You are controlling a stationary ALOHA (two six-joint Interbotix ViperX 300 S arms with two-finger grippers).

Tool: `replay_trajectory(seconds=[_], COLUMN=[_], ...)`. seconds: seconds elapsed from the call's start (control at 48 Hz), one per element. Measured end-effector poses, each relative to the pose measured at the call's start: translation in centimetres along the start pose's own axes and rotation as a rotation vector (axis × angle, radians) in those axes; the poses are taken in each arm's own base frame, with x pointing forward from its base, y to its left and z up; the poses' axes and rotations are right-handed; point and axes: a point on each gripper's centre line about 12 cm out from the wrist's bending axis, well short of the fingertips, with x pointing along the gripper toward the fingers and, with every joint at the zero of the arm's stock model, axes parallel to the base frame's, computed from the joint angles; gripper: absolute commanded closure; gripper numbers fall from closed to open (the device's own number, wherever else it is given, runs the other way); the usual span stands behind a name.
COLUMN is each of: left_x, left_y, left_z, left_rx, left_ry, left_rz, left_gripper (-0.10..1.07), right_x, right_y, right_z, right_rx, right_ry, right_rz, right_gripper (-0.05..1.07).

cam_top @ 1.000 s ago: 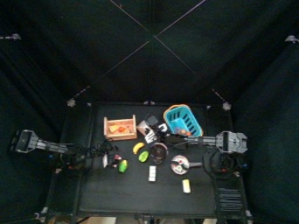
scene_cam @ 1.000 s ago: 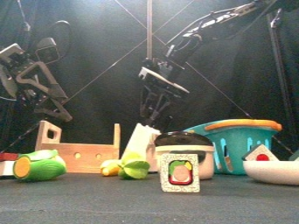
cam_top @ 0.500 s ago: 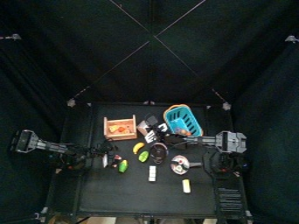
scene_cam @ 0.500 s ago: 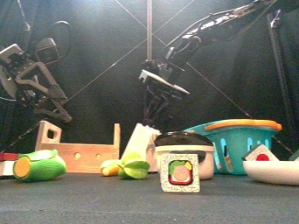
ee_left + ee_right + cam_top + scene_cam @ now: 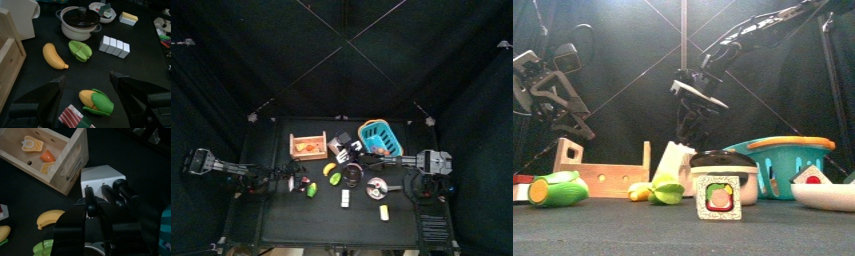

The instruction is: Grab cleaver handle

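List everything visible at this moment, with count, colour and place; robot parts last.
Knife block: one, white, mid-table beside the crate, dark handles sticking out.
Wooden crate: one, light wood, back left, orange toy food inside.
Basket: one, blue with orange rim, back right.
Pot: one, white with black lid, centre.
Banana: one, yellow, left of centre.
Green fruit: one, beside the banana.
Corn: one, yellow-green, front left.
Toy sushi roll: one, front centre.
White dish: one, front right.
Left gripper: open, resting at the left.
Right gripper: at one of the block's handles.
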Motion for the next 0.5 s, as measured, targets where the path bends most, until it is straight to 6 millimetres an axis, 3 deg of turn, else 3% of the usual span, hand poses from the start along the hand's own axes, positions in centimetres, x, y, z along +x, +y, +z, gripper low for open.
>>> replay_trajectory(seconds=[0.188, 0.5], left_x=[-0.02, -0.02], left_y=[-0.01, -0.01], left_z=[-0.09, -0.09], left_rx=[0.001, 0.001], left_ry=[0.003, 0.003], left_rz=[-0.001, -0.001], left_gripper=[-0.04, -0.04], right_x=[-0.05, -0.29], right_y=[0.06, -0.03], right_z=[-0.08, -0.2], right_rx=[-0.004, -0.01], right_ry=[0.002, 0.014], right_rz=[-0.002, -0.052], right_gripper=[0.66, 0.67])
